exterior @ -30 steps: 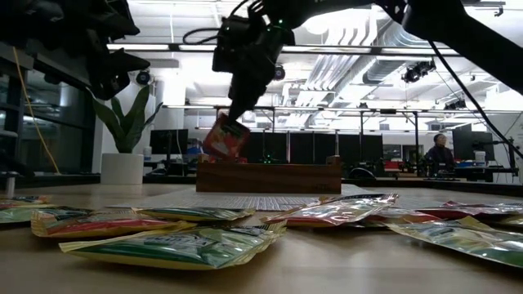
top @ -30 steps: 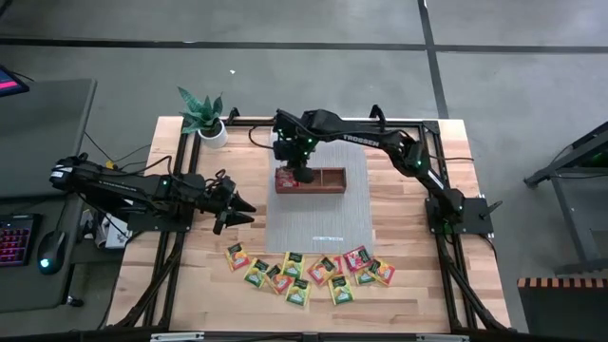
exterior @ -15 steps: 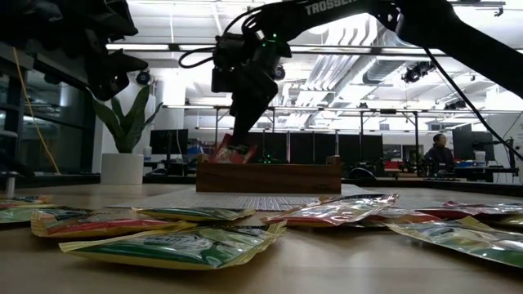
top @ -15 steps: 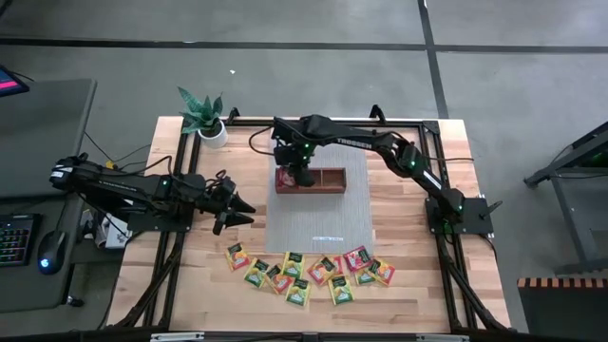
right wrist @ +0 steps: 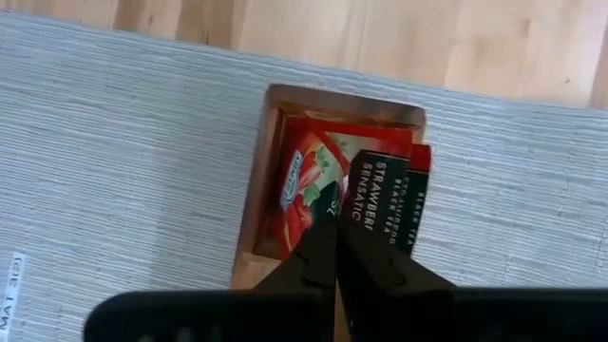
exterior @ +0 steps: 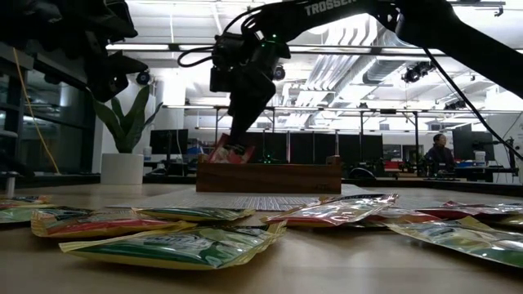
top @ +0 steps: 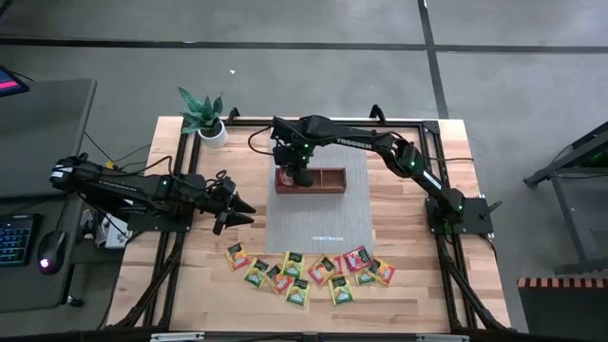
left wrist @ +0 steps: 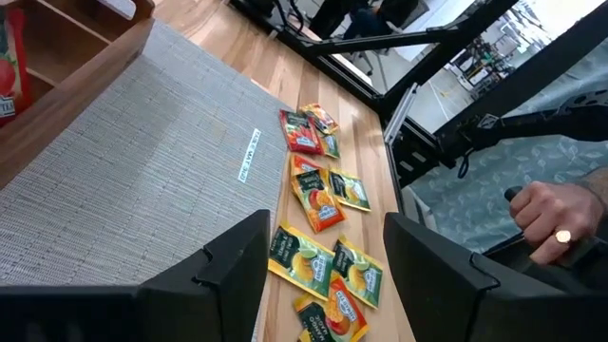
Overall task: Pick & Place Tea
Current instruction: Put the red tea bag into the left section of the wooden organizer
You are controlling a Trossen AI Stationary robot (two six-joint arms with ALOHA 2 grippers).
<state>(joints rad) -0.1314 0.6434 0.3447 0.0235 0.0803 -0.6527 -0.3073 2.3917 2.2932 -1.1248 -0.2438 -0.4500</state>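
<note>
When viewed from above: right gripper point(top: 295, 177) lowered into the end compartment of the wooden tray point(top: 328, 180) nearest the potted plant point(top: 202, 118), pinched tight on a red strawberry tea packet point(top: 284, 178), presumably for depositing there. Tray set on the far half of a grey woven mat point(top: 318, 223), itself laid on a pale plank table point(top: 399, 204). Loose tea packets point(top: 304, 270), red, yellow and green, scattered in a row on bare wood at the near edge, well apart from the tray, awaiting their turn. Left gripper point(top: 239, 204) parked beside the mat, clear of both tray and pile, likely to leave the working arm free. When viewed at table height: same red packet point(exterior: 229, 152) tilted, lower part hidden behind the tray's wall point(exterior: 270, 176), upper corner nipped in the right gripper point(exterior: 236, 140); judged partway in, not yet released. Foreground packets point(exterior: 176, 244) glossy, crinkled foil, slightly puffed, lying flat and overlapping. Plant point(exterior: 127, 122) in a white pot behind; a person point(exterior: 440, 151) far back in the room. When viewed from the left wrist: left gripper point(left wrist: 328, 233) part open, nothing between its fingers point(left wrist: 233, 275); mat point(left wrist: 142, 161) ribbed, with a small printed label; packets point(left wrist: 318, 204) square and flat; a person's hand point(left wrist: 546, 218) with a ring, off the table. When viewed from the right wrist: fingers point(right wrist: 318, 256) closed together over the red packet point(right wrist: 309, 185), shiny, printed with strawberries and a dark label panel, inside the smooth brown compartment wall point(right wrist: 255, 190).
</note>
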